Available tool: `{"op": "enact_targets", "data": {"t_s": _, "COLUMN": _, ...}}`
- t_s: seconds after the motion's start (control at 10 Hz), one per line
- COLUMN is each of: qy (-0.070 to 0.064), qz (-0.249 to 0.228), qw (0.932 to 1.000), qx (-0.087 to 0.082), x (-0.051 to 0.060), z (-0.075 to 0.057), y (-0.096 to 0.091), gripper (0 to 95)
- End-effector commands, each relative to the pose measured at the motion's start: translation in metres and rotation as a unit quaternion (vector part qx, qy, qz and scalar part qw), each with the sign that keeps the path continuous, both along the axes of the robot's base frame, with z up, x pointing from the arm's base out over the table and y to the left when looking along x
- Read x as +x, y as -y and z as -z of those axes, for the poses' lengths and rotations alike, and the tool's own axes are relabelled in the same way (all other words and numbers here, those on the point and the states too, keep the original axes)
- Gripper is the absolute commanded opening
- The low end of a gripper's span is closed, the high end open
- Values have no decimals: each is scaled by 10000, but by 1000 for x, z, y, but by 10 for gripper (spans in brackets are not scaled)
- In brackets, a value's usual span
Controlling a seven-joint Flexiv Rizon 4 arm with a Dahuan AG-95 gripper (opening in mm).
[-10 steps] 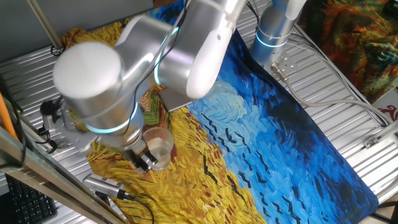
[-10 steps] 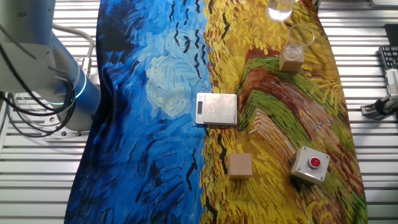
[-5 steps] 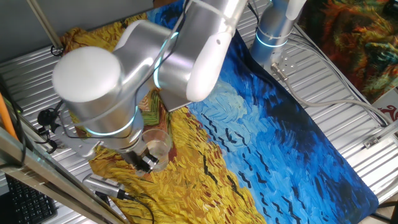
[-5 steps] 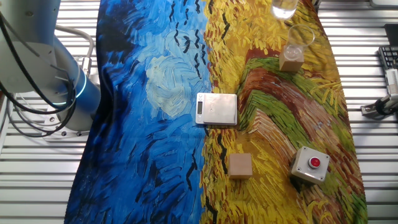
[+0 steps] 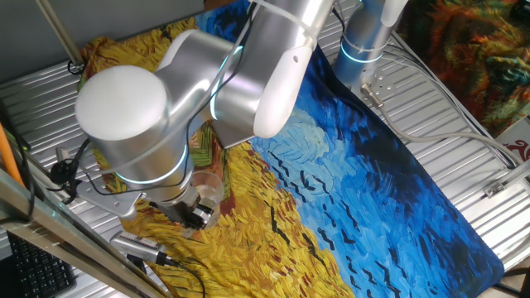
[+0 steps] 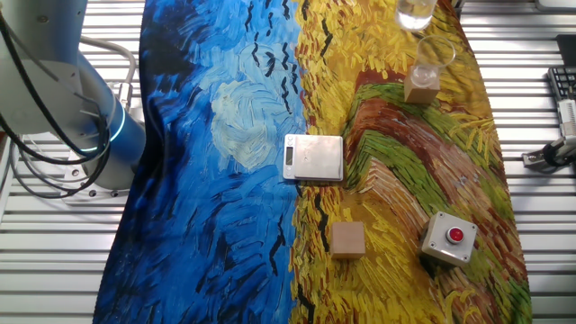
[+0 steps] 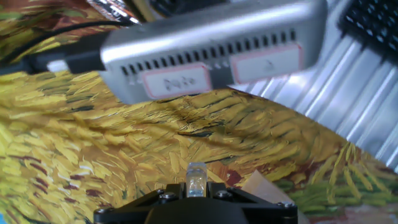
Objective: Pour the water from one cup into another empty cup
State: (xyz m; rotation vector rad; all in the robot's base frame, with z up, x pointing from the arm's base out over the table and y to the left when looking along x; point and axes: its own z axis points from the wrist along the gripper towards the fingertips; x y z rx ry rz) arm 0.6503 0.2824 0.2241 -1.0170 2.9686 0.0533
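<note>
My gripper [image 5: 196, 213] is shut on the clear tumbler [image 5: 209, 192] and holds it a little above the yellow part of the cloth, at the near left under the big silver arm. In the other fixed view only the tumbler's lower part [image 6: 416, 11] shows at the top edge; the gripper is out of frame. Just below it the small translucent cup [image 6: 435, 52] stands on a tan block [image 6: 420, 86]. In the hand view the tumbler's clear wall [image 7: 196, 179] sits pinched between the jaws. The water is too faint to make out. The arm hides the small cup in one fixed view.
A silver scale [image 6: 313, 157] lies mid-cloth, with a second tan block [image 6: 347, 239] and a red-button box [image 6: 448, 237] nearer the front. The robot base [image 6: 90, 135] stands at the left. A grey labelled device [image 7: 211, 46] and a keyboard [image 7: 373, 25] lie past the cloth edge.
The held tumbler has shifted slightly right in the other fixed view, closer to above the small cup. The arm's wrist has swung a little; nothing else moved.
</note>
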Motion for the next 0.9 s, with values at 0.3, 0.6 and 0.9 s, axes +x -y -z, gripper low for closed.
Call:
{"op": "enact_targets", "data": {"t_s": 0.3, "qy": 109, "qz": -328, "qw": 9994, "qx": 12, "x": -1, "z": 1, "y": -1, "gripper": 0}}
{"op": "enact_targets", "data": {"t_s": 0.6, "qy": 157, "qz": -477, "qw": 9987, "qx": 63, "x": 1, "z": 4, "y": -4, "gripper": 0}}
{"op": "enact_targets", "data": {"t_s": 0.9, "qy": 158, "qz": -534, "qw": 9984, "qx": 45, "x": 7, "z": 6, "y": -19, "gripper": 0}}
